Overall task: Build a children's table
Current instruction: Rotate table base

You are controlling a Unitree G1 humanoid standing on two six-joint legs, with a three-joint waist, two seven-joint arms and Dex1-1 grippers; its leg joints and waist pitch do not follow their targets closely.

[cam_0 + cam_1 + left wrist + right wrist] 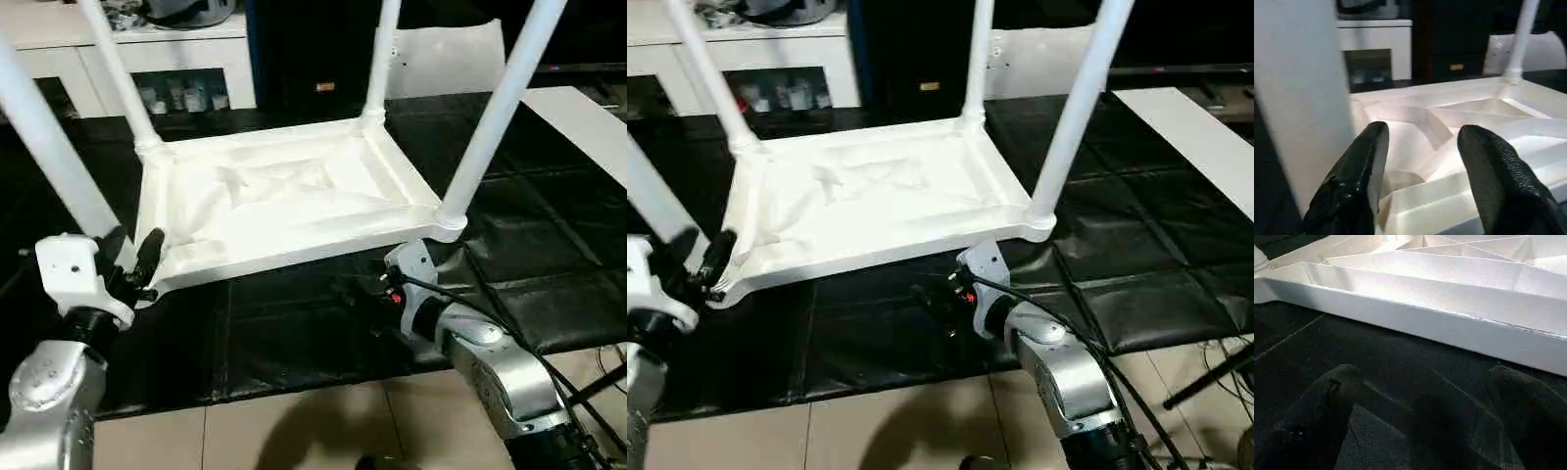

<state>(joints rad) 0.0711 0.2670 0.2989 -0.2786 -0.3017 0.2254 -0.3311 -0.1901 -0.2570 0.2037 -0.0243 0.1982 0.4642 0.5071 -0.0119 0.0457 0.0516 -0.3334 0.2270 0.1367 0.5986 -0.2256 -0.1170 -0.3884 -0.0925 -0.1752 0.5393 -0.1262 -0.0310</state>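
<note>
Head view: children's table (284, 201) upside down on black mat (294, 333), four legs up, long axis left-right. Left gripper (147, 257) at near-left corner, closest.
Left wrist: fingers (1359, 171) apart, holding nothing.
Right wrist: right gripper (1420, 406) wide, near rim ahead.

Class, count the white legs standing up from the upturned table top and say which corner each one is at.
4: near-left leg beside the left gripper, far-left leg, far-right leg, near-right leg. None seems hidden.
</note>
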